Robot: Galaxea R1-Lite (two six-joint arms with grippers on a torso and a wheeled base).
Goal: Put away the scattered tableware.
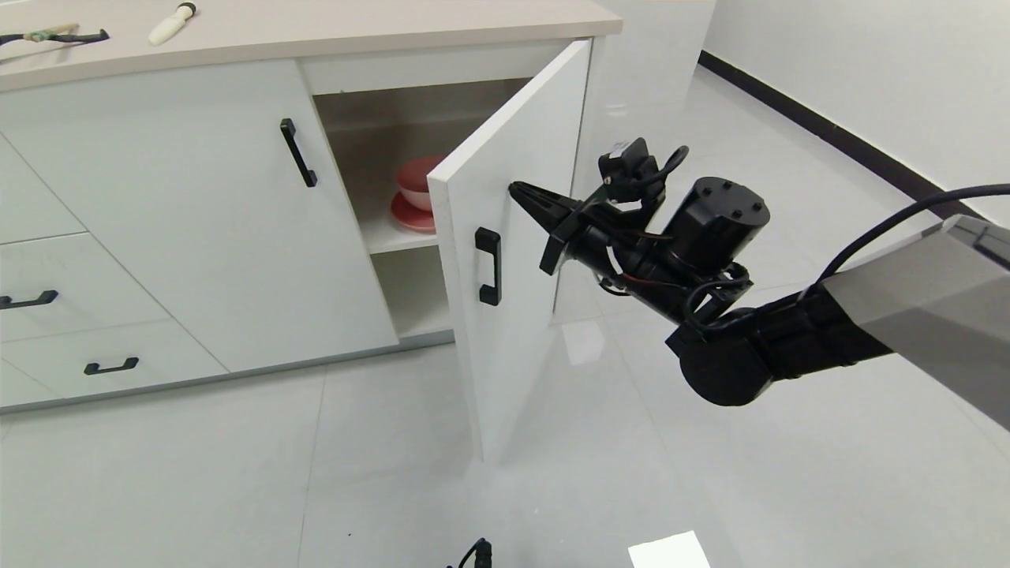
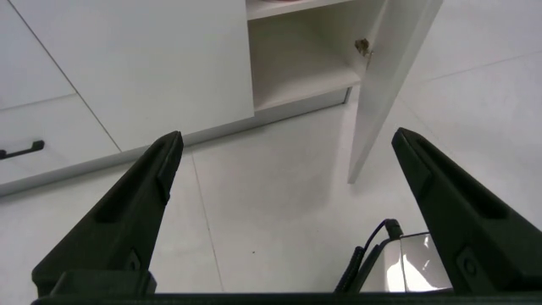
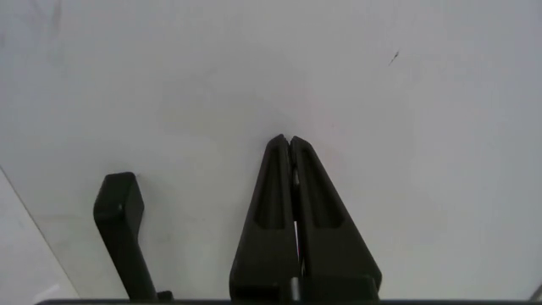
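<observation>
Tableware lies farther off than either of my arms: a pink bowl (image 1: 414,180) and plate (image 1: 410,219) inside the cabinet (image 1: 394,69), and two utensils up on the worktop (image 1: 355,20).

Closest to me, my left fingers (image 2: 135,212) hang spread wide apart with nothing between them. They are over the pale tiled floor (image 2: 271,195) in front of the cabinet's lower compartment.

Next, my right fingers (image 1: 527,197) are pressed together into one black wedge and hold nothing. Their tips are at the outer face of the open door (image 1: 481,371), just above its black handle (image 1: 489,266). I cannot tell whether the tips actually touch the panel. The door stands swung out toward me at the cabinet's right end.

Behind it, the bowl sits upright on the flat red-pink plate, near the front edge of the upper shelf (image 1: 379,238). Both are partly hidden by the door's edge. Left of the opening the other door (image 1: 197,221) is closed, with drawers (image 1: 47,260) beyond it.

Farthest off, toward the worktop's left end, a white-handled utensil (image 1: 172,24) lies at a slant. Apart from it, at the left edge, a thin dark utensil (image 1: 55,35) with a greenish part lies flat.
</observation>
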